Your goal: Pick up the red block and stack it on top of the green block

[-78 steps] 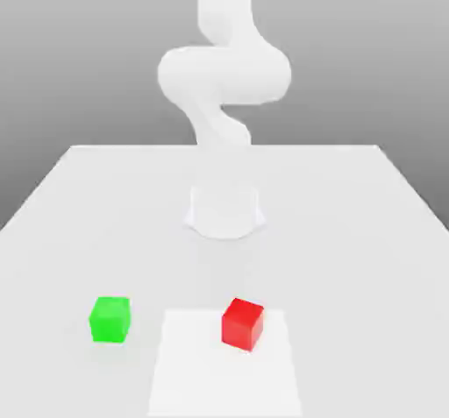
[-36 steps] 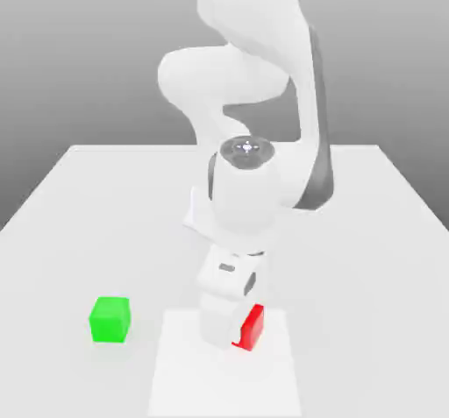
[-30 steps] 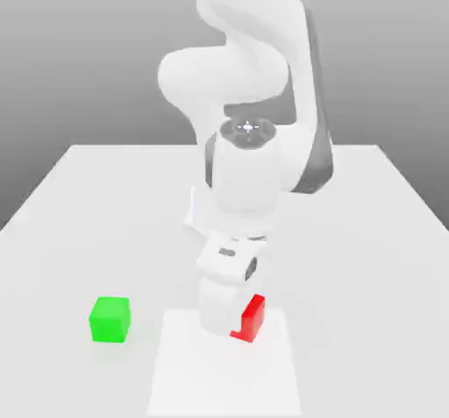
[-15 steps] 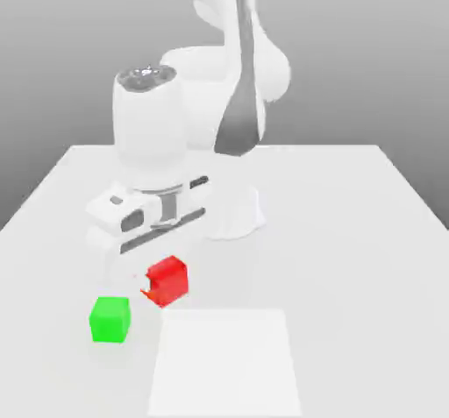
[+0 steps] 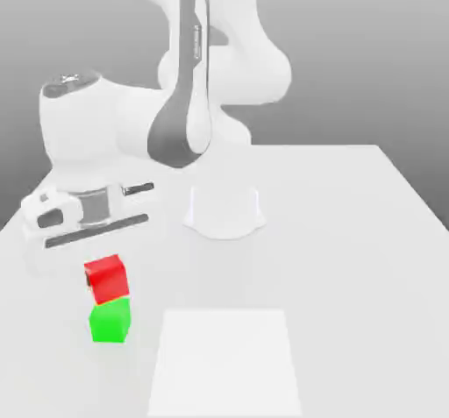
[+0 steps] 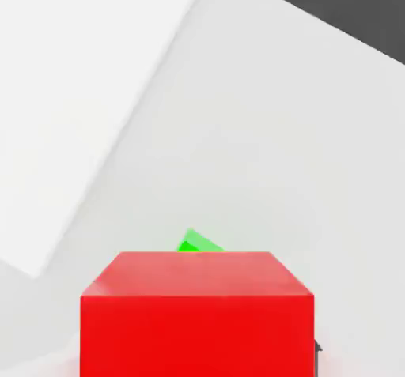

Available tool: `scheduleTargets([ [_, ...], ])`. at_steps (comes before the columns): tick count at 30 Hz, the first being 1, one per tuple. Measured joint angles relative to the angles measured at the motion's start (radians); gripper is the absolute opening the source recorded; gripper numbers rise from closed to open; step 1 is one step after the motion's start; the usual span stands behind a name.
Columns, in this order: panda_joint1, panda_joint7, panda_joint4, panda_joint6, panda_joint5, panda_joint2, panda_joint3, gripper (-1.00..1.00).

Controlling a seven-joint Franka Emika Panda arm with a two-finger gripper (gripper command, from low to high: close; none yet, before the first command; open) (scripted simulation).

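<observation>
Exterior view, red block below gripper

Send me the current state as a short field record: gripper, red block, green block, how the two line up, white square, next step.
gripper: closed on the red block
red block: held above the green block, turned relative to it
green block: on the table, beyond the white square's edge, toward the exterior view's left
alignment: red overlaps green in the exterior view; contact cannot be told
white square: nothing on it
next step: probably square up red over green, lower if a gap remains, then release
</observation>
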Motion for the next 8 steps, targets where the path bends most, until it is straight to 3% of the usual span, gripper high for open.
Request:
scheduleTargets([
  [6,-0.02,-0.076,-0.006,0.092,0.108,0.098,0.038,-1.0],
  [7,-0.024,-0.083,-0.007,0.101,0.118,0.108,0.044,1.0],
  [8,-0.024,-0.083,-0.007,0.101,0.118,0.108,0.044,1.0],
])
